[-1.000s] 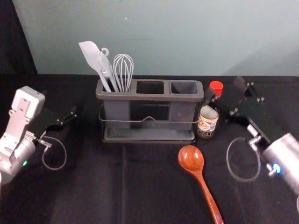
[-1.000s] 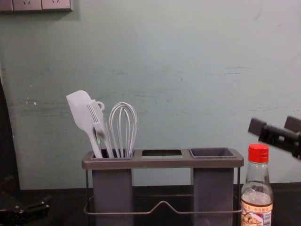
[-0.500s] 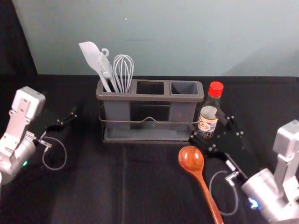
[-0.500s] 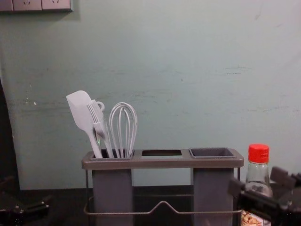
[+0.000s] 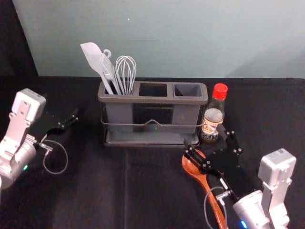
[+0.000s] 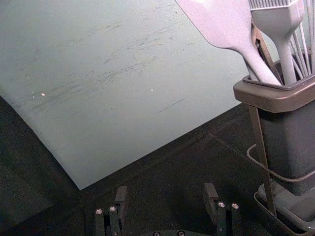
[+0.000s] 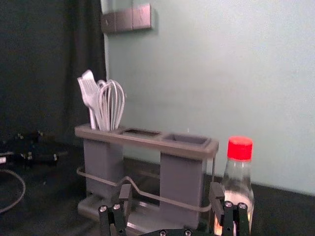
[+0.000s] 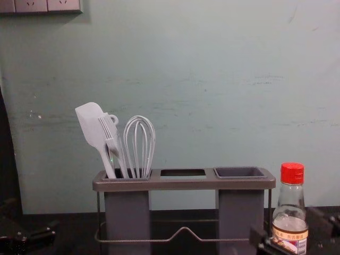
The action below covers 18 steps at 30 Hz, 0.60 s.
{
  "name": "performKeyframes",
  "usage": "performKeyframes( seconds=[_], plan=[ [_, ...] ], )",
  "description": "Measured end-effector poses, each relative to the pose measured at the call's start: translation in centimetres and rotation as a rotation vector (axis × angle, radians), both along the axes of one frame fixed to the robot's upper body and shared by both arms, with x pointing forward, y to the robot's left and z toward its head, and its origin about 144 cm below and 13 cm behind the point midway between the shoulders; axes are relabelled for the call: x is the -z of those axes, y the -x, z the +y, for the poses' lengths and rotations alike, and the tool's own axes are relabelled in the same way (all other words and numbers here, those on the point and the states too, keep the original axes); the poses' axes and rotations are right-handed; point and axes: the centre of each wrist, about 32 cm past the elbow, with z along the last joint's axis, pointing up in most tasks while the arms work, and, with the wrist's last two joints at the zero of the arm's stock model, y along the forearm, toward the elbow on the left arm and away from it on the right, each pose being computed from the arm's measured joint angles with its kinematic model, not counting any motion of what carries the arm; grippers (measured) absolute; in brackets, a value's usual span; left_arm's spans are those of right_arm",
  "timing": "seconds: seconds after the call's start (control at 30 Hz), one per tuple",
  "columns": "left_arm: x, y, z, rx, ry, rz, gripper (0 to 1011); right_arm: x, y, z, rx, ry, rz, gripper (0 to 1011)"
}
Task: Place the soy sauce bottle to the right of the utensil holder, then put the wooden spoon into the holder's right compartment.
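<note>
Nearest: wooden spoon [image 5: 192, 169] lying on the black tablecloth [image 5: 95, 191], handle toward the near edge, bowl angled far and a little left. Right gripper [image 5: 203, 135] at the spoon's bowl in the head view, partly across it, pointing at the near side of the bottle — jaws released, standing well apart.

Left side: left gripper [image 5: 61, 107] parked near the holder's left end, jaws also spread.

Farther: soy sauce bottle [image 5: 213, 116], upright, red cap on, just beside the utensil holder's right end. Whether the two touch, cannot tell. Utensil holder [image 5: 152, 99] stands across the middle, three compartments in a row. Left one carries a spatula [image 5: 91, 55], a brush [image 5: 106, 67] and a whisk [image 5: 126, 69]; middle and right ones bare.

Farthest: pale green wall [image 5: 167, 38] — dark curtain [image 5: 19, 47] at far left, socket panel [image 8: 48, 5] high on the left.
</note>
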Motion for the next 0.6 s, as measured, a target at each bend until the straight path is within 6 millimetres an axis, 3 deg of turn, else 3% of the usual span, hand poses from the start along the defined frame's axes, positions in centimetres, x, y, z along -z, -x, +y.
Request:
performKeyframes(
  seconds=[0.17, 0.6],
  plan=[
    [0.0, 0.0, 0.0, 0.000, 0.000, 0.000, 1000, -1.4, 0.4, -0.3, 0.001, 0.015, 0.119, 1003],
    [0.0, 0.0, 0.0, 0.000, 0.000, 0.000, 1000, -4.6, 1.5, -0.7, -0.024, 0.124, 0.158, 1003]
  ],
)
